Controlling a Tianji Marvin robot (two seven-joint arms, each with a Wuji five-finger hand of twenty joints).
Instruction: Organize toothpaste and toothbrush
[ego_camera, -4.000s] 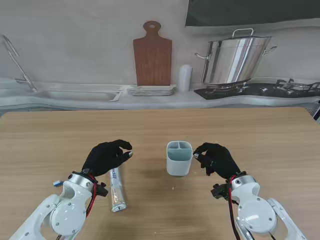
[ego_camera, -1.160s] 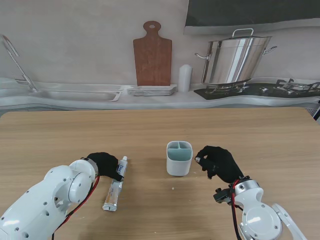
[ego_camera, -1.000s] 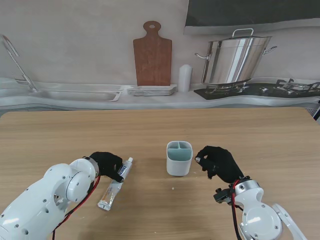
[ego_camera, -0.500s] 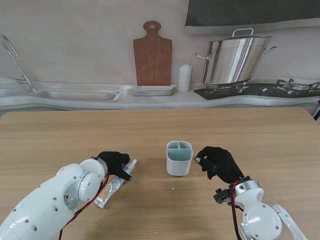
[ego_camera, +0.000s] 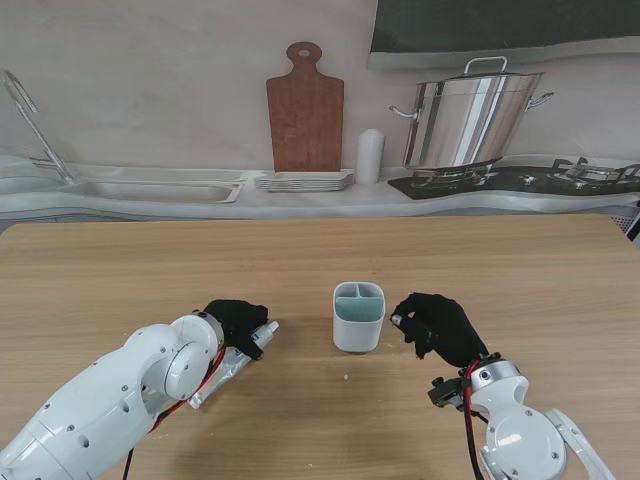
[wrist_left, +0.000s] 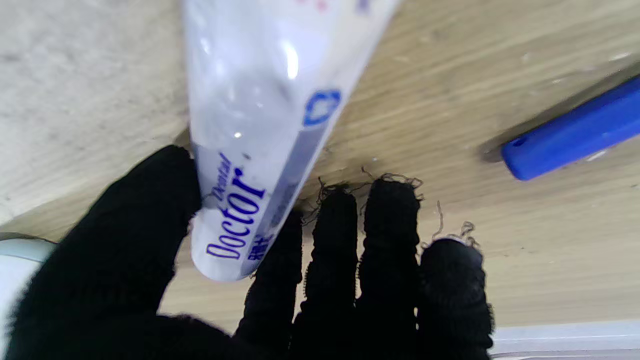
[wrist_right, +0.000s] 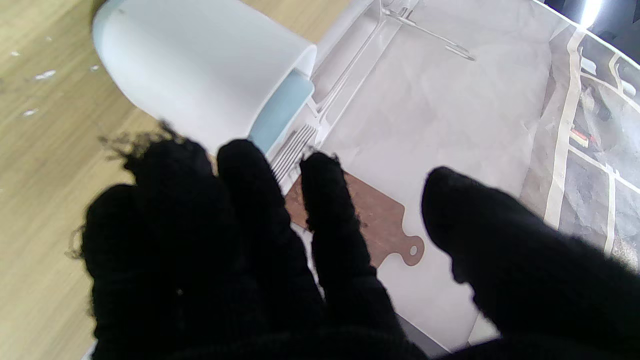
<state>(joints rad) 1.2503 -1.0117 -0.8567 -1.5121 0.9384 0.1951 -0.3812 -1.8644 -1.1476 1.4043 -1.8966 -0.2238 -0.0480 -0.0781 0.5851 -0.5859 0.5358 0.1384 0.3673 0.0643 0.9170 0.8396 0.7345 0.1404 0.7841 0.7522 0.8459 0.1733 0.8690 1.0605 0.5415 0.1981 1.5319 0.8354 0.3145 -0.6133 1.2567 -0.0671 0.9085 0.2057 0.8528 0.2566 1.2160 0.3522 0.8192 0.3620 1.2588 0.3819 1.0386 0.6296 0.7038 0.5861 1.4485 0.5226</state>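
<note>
Toothpaste (wrist_left: 265, 130) between my left thumb and fingers, which are still closing; toothbrush (wrist_left: 570, 135) lies on table (ego_camera: 420, 250) just beyond them; my right hand (ego_camera: 437, 326) hangs empty, fingers apart, beside holder (ego_camera: 358, 316).

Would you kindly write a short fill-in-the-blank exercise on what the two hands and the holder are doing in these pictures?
1. The left hand is closing on the ____.
2. The holder stands between the two hands, divided into ____ compartments.
3. The right hand holds ____.
4. In the left wrist view, a ____-coloured handle lies on the table.

Missing words: toothpaste tube; three; nothing; blue
</note>
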